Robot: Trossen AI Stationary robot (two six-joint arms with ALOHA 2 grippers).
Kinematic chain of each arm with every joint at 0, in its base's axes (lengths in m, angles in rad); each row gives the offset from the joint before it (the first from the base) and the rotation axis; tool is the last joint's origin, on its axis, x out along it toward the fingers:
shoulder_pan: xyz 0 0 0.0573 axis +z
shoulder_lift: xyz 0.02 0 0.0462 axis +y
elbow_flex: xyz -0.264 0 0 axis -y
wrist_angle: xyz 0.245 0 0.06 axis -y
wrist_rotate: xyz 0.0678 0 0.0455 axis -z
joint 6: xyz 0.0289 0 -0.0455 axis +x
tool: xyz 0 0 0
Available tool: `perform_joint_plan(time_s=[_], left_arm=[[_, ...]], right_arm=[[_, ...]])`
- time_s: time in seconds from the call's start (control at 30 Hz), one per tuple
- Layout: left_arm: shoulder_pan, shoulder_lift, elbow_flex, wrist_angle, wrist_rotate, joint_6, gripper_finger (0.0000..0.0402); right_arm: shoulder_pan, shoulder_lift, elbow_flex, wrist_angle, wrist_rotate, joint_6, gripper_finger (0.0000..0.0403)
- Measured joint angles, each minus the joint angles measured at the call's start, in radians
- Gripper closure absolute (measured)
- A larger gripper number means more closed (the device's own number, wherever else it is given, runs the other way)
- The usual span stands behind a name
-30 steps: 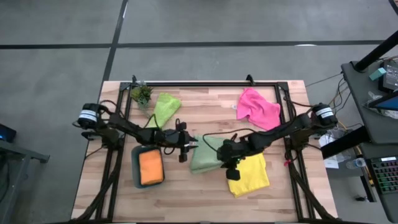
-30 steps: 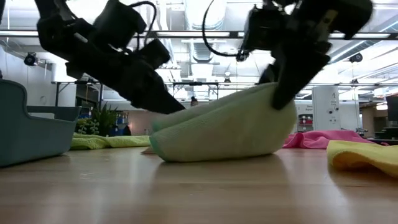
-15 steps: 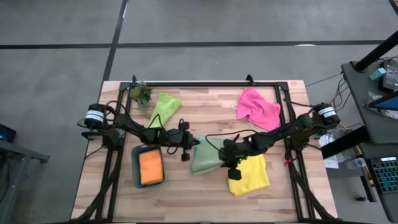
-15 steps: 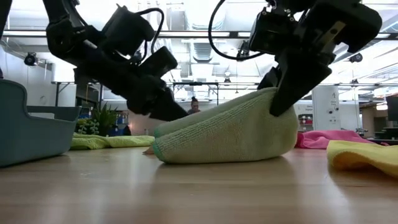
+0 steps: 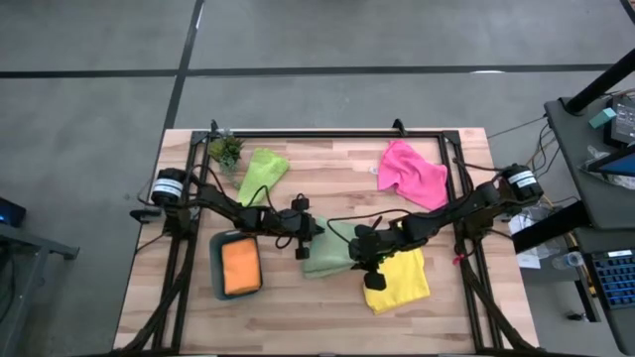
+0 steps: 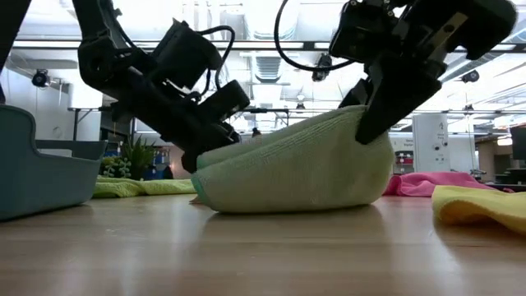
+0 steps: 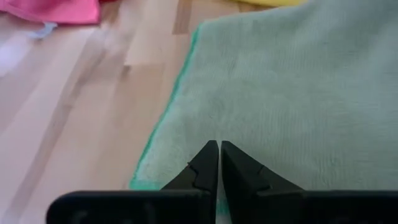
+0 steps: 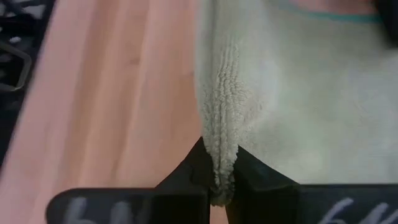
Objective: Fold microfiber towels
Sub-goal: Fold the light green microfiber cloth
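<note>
The pale sage green towel (image 5: 325,253) lies doubled over at the table's middle, its rounded fold low on the wood in the low view (image 6: 296,177). My left gripper (image 5: 315,235) is shut at the towel's left edge. My right gripper (image 5: 352,252) is shut on the towel's right side. The yellow towel (image 5: 399,280) lies near right, the pink one (image 5: 412,171) far right, the lime green one (image 5: 263,171) far left. The orange one (image 5: 240,268) lies in the teal tray (image 5: 216,268). My left gripper's shut fingertips (image 7: 211,155) rest on the sage towel's upper layer close to its left edge (image 6: 205,164), slanting down from the table's left. Whether any cloth is between them, I cannot tell. My right gripper pinches a bunched ridge of the towel (image 8: 219,155) between its two fingers, slanting down from the right. That side (image 6: 362,123) is held up off the table while the towel's underside rests on the wood.
A small potted plant (image 5: 226,151) stands at the far left beside the lime green towel. The teal tray sits at the near left, close to my left arm. The black frame rails (image 5: 327,133) run along the table's far and side edges.
My left gripper has gone toward the table's right, from clear of the sage towel to its left edge, and now touches it. The towel's left edge has shifted a little. My right gripper has kept its hold.
</note>
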Motion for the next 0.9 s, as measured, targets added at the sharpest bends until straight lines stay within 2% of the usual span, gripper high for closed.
perform_joint_plan(time_s=[0.17, 0.37, 0.63, 0.9], left_arm=[[-0.001, 0.0, -0.001, -0.078, 0.063, -0.006, 0.0396], [0.0, -0.004, 0.0, -0.113, 0.093, 0.008, 0.0396], [0.0, -0.005, -0.001, -0.138, 0.12, 0.017, 0.0396], [0.0, -0.005, -0.002, -0.149, 0.121, 0.016, 0.0396]], right_arm=[[-0.004, -0.022, 0.0, 0.0, 0.057, -0.001, 0.0394], [-0.048, -0.061, 0.0, -0.006, 0.119, 0.042, 0.0394], [-0.164, -0.064, -0.018, -0.03, 0.117, 0.122, 0.0394], [-0.227, -0.064, -0.051, -0.072, 0.116, 0.17, 0.0394]])
